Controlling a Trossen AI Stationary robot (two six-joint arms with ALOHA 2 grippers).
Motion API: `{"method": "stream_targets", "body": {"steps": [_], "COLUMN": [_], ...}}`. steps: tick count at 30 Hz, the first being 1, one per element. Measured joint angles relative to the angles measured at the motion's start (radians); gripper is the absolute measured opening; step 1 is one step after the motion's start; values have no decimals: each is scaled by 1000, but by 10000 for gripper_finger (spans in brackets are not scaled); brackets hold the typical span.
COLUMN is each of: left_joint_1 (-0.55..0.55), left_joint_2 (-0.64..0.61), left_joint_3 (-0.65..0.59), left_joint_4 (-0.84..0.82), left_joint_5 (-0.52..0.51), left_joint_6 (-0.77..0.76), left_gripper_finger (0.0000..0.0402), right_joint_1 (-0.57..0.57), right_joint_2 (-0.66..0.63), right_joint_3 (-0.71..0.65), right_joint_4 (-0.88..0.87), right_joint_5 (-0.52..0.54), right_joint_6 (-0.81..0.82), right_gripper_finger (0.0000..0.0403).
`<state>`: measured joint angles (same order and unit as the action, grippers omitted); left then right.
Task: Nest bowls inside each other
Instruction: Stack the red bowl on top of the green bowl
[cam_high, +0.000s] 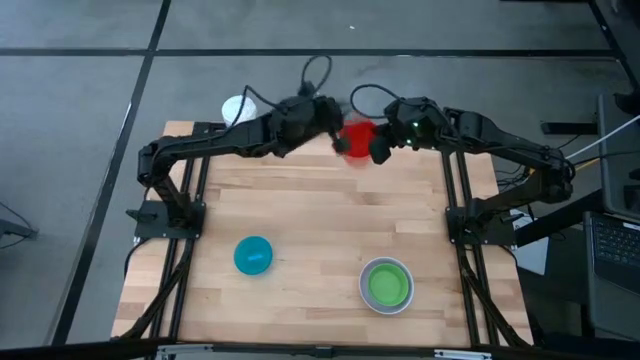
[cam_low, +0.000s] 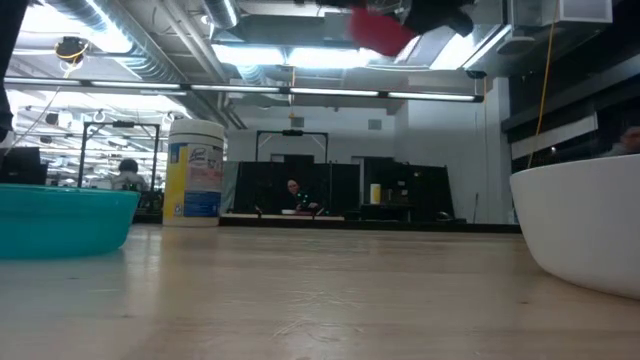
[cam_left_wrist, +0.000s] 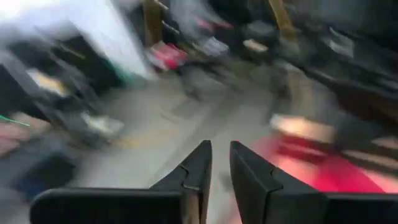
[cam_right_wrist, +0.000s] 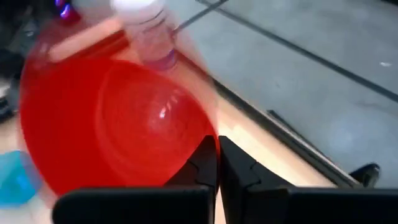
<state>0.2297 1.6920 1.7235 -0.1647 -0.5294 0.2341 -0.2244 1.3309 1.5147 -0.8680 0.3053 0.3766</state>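
A red bowl (cam_high: 356, 135) hangs high above the table's far middle, between my two grippers. My right gripper (cam_right_wrist: 217, 138) is shut on it, coming from the right (cam_high: 378, 148). My left gripper (cam_high: 335, 128) stands at the bowl's left side; its fingers (cam_left_wrist: 219, 146) are slightly open with nothing between them, and the red bowl (cam_left_wrist: 329, 171) shows beside one finger. A teal bowl (cam_high: 253, 255) sits on its base at the near left. A green bowl (cam_high: 386, 284) sits nested in the white bowl (cam_high: 402, 300) at the near right. My right gripper pinches the red bowl's rim (cam_right_wrist: 196, 134) between its two fingers, slanting down from the table's right side. The bowl is lifted clear of the table (cam_low: 385, 32) and tilted, its hollow facing the right wrist. My left gripper is close beside the bowl; whether it touches, I cannot tell.
A white cylindrical container (cam_high: 238, 108) with a yellow-blue label (cam_low: 195, 170) stands at the far left edge, close behind my left arm. Bare wooden table (cam_high: 320, 220) lies between the arms and the two bowl spots near the front edge.
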Motion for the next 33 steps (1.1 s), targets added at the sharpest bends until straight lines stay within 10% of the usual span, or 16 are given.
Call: {"method": "stream_targets", "body": {"steps": [7, 18, 33], "left_joint_1": [40, 213, 409], "left_joint_2": [-58, -242, -429], "left_joint_3": [2, -4, -3], "left_joint_4": [447, -85, -155], "left_joint_5": [-48, -88, 190], "left_joint_6": [288, 229, 153], "left_gripper_finger": [68, 55, 31], "right_joint_1": [51, 288, 717], "right_joint_2": [44, 45, 34], "right_joint_3": [44, 45, -77], "right_joint_4": [-15, -460, -322], "right_joint_5": [-20, -112, -245], "right_joint_6": [-41, 117, 519], "right_gripper_finger": [2, 1, 1]}}
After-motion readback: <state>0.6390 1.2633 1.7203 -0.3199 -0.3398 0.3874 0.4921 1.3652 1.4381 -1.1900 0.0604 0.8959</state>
